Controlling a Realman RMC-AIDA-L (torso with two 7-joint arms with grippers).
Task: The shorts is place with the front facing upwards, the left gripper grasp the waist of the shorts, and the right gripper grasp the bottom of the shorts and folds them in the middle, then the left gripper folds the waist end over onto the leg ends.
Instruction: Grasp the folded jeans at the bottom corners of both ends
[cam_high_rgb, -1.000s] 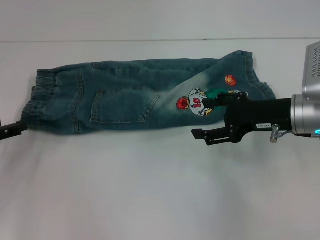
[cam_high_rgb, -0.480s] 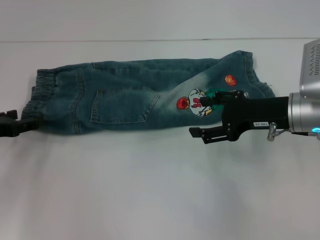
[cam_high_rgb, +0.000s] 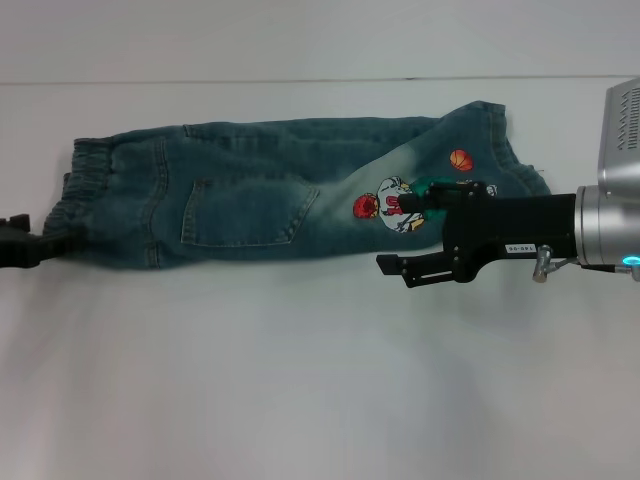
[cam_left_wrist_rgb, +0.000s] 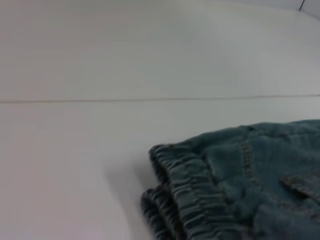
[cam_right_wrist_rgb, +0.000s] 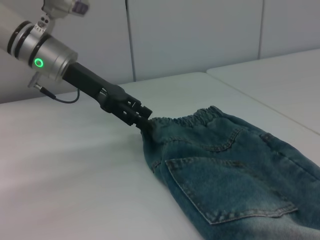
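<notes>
The denim shorts (cam_high_rgb: 260, 200) lie folded lengthwise on the white table, with the elastic waist (cam_high_rgb: 75, 190) at the left and the leg ends at the right. A back pocket faces up and a cartoon print (cam_high_rgb: 385, 205) sits near the leg ends. My left gripper (cam_high_rgb: 45, 248) is at the near corner of the waist, open. The right wrist view shows the left gripper (cam_right_wrist_rgb: 141, 116) open at the waistband of the shorts (cam_right_wrist_rgb: 235, 170). My right gripper (cam_high_rgb: 400, 235) is open over the near edge of the leg end, holding nothing. The waist (cam_left_wrist_rgb: 200, 190) shows in the lower right of the left wrist view.
The white table (cam_high_rgb: 300, 380) stretches wide in front of the shorts, and its far edge (cam_high_rgb: 300, 80) runs behind them. A second table surface (cam_right_wrist_rgb: 280, 70) shows beyond in the right wrist view.
My left gripper has moved right onto the waist corner. The right gripper has shifted slightly left over the leg end. The shorts lie as before.
</notes>
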